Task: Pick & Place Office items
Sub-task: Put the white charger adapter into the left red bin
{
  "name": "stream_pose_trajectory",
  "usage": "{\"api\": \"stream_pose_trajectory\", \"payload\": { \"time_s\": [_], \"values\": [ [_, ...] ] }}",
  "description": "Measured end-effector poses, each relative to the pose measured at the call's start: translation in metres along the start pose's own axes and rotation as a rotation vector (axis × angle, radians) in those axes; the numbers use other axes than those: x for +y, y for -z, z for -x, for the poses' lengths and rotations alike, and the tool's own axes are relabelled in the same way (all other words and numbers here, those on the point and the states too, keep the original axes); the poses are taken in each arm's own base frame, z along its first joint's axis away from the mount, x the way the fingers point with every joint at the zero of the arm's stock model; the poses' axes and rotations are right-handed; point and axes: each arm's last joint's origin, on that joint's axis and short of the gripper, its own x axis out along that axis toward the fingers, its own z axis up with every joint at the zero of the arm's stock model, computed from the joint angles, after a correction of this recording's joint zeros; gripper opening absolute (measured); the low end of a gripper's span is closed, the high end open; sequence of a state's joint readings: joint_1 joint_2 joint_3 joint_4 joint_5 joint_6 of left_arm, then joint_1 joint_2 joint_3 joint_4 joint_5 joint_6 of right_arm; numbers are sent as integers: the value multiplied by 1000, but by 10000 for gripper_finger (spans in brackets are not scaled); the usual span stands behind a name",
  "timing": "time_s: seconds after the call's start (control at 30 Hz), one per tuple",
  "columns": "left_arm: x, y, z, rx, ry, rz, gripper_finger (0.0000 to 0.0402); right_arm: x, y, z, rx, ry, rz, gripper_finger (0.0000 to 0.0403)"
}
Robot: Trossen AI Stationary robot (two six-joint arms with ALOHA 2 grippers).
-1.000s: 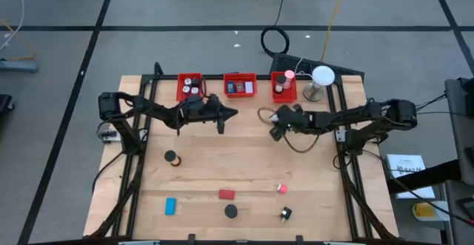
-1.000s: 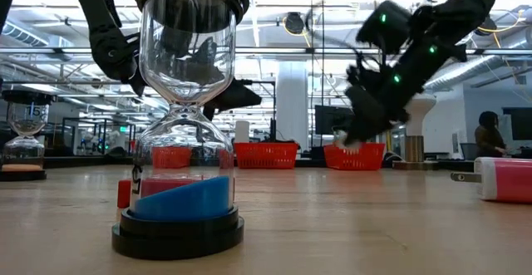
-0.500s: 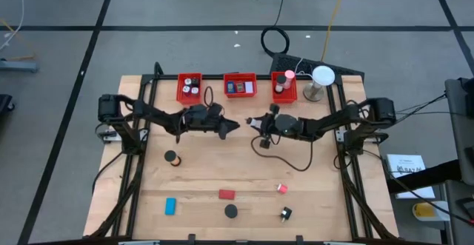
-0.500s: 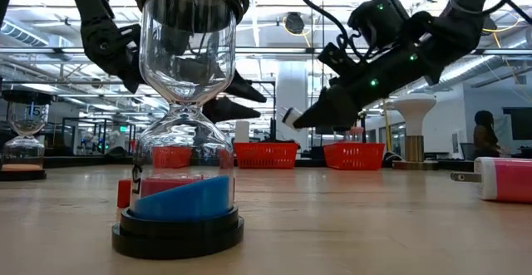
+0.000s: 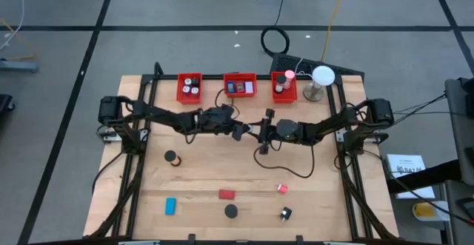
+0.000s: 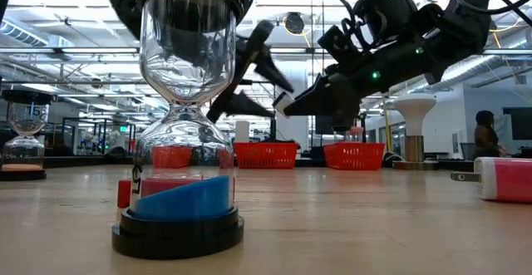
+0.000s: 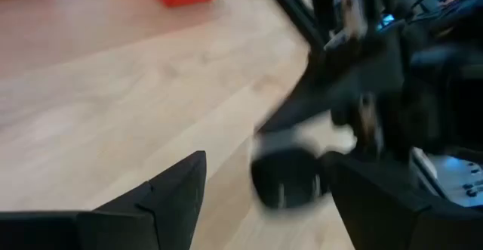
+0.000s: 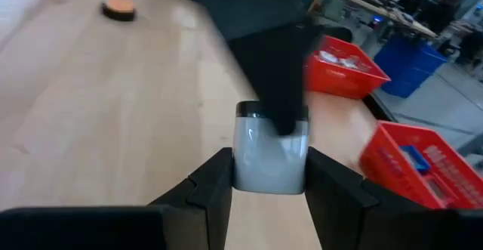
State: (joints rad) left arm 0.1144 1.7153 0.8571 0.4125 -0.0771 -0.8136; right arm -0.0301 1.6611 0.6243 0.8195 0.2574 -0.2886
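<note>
We were at a mid-air handover. Our right gripper (image 8: 266, 176) grasped a white-and-black item (image 8: 269, 153) between its fingers; our left gripper (image 7: 260, 197), spread wide, faced it just beside. Next, the left fingers needed to bracket the item before clenching. A second earlier, the arms were well apart.

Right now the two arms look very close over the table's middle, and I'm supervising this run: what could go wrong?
1. The left gripper, fingers spread, nearly meets the right gripper: they might collide.
2. The right gripper pinches a white block in mid-air; a bump could drop it, away from the red bins.
</note>
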Motion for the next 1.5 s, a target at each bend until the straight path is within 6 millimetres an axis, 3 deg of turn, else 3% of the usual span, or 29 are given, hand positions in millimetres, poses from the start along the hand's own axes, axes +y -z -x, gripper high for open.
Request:
{"api": "stream_pose_trajectory", "payload": {
  "time_s": [0.33, 0.63, 0.87, 1.0, 1.13, 1.27, 1.5],
  "values": [
    [-12, -1, -1, 48, 43, 39, 191, 10, -8, 3, -61, -20, 20, 134],
    [-17, 4, 0, 45, 41, 36, 152, 9, -11, 3, -93, -6, 2, 136],
    [-9, -11, 10, 88, 30, -11, 133, 9, -11, 3, -89, -5, -39, 176],
    [3, -19, 33, 175, -131, -48, 133, 10, -7, 3, -41, 21, -41, 208],
    [24, -9, 51, 375, -351, -63, 133, 9, -4, 3, -11, 19, -35, 222],
    [42, 1, 63, 504, -534, -104, 133, 9, -3, 3, -5, 18, -33, 211],
    [66, 18, 72, 595, -627, -88, 133, 9, -3, 3, 3, 16, -30, 175]
  ]
}}
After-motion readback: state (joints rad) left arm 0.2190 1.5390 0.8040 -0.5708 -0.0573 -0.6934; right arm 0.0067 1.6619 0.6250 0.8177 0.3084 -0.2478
